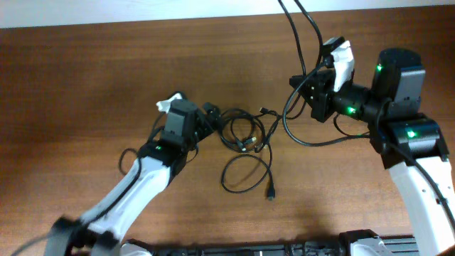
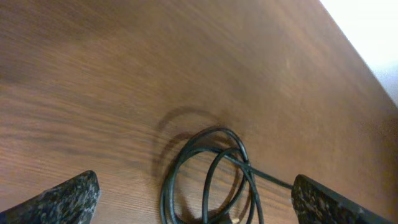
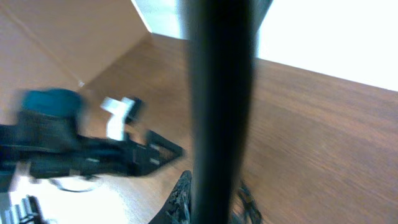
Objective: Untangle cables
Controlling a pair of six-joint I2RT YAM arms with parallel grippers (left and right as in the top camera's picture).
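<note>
The left gripper (image 1: 215,117) is hovering low over the wooden table (image 1: 85,78) with its jaws spread wide. Its two speckled fingers (image 2: 68,199) are showing at either edge of the wrist view, touching nothing. The cables (image 1: 242,133) are lying as a small coil of thin black loops just ahead of that gripper. In the wrist view the coil is sitting between the fingers and a little beyond their tips. A looser loop is trailing away from the coil on the side nearer the robot's base, ending in a small plug end (image 1: 271,193).

The right gripper (image 1: 297,84) is sitting well apart from the coil, raised and pointing toward it. Its jaws are pressed together. Its wrist view is blurring badly, with a dark cord (image 3: 221,93) filling the middle of the frame. A thin black cord (image 1: 306,141) is curving just below this gripper.
</note>
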